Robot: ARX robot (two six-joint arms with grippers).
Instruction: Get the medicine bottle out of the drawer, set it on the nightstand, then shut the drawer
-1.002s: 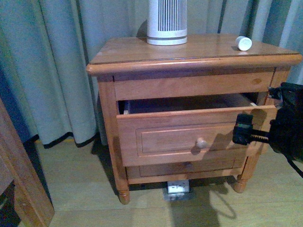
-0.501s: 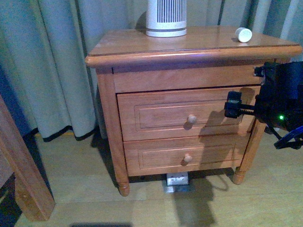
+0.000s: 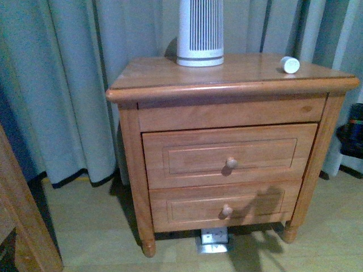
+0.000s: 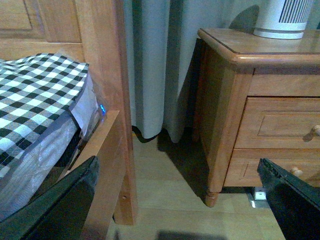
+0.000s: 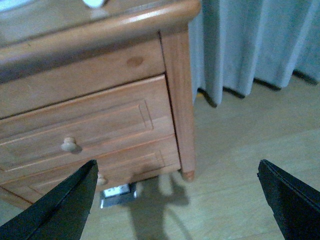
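Medicine bottle (image 3: pixel 290 64): small white cylinder lying on its side on the nightstand's top, near the right rear corner, well apart from the tall white ribbed device (image 3: pixel 200 33); its underside just shows at the edge of the right wrist view (image 5: pixel 94 3).
Nightstand (image 3: pixel 227 85): orange-brown wood, standing on the wooden floor (image 3: pixel 91 226) in front of the pale curtains (image 3: pixel 62 85).
Drawer (image 3: pixel 227 156): the upper one, shut flush with the nightstand's front, round knob (image 3: pixel 231 163) at its middle.
Lower drawer (image 3: pixel 221 205): also shut, directly under the upper drawer.
Ribbed device: upright at the back of the nightstand's top, left of the bottle.
Floor socket (image 3: pixel 214 236): a small pale box on the floor beneath the nightstand.
Bed frame (image 4: pixel 107 75): wooden post left of the nightstand, with a black-and-white checked cover (image 4: pixel 35 95) beside it.
Left hand (image 4: pixel 180 210): fingers spread wide, nothing between them, facing the nightstand's left side.
Right hand (image 5: pixel 175 205): fingers wide apart and empty, facing the nightstand's right front corner; a dark part of this arm (image 3: pixel 353 133) shows just right of the nightstand in the front view.
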